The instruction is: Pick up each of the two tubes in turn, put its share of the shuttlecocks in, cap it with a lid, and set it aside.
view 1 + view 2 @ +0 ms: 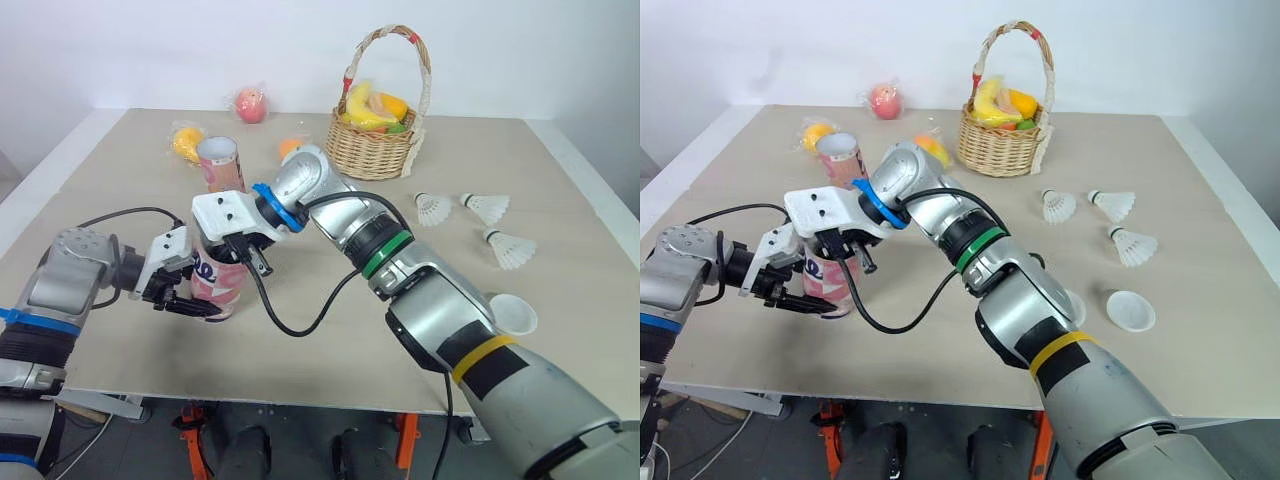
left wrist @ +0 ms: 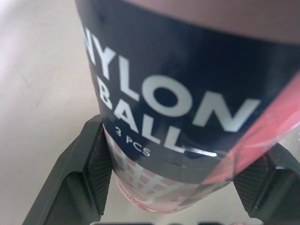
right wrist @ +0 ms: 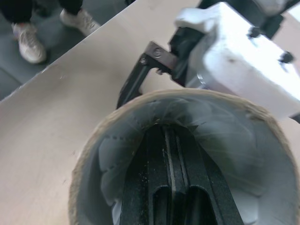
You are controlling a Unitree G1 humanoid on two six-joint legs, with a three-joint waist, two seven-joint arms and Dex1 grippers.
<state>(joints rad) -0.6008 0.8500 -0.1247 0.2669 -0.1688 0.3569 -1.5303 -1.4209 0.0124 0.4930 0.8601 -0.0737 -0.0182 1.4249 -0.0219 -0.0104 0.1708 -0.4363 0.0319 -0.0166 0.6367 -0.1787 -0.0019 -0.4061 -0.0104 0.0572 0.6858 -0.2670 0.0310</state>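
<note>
Pink-and-navy tube (image 1: pixel 218 282), clamped near upright by the left end effector (image 1: pixel 197 303), lies straight below the right end effector (image 3: pixel 171 180), whose closed fingers point down into a shuttlecock (image 3: pixel 116 161) inside.

The pink-and-navy shuttlecock tube (image 2: pixel 187 93) wears a glossy printed wrap; its mouth is rough brown cardboard. The beige bench (image 1: pixel 560 160) looks matt and smooth. The woven wicker basket (image 1: pixel 375 150) is coarse.

The right arm (image 1: pixel 420 280) is silver-grey, ringed in blue, green and yellow, with a black patch toward lower right. A black cable (image 1: pixel 295 333) loops beneath its white, black-screwed wrist housing (image 1: pixel 230 212). The left arm (image 1: pixel 80 262), at frame left, is silver with blue tape. Its fingers (image 2: pixel 101 164) are black with ribbed pads.
</note>
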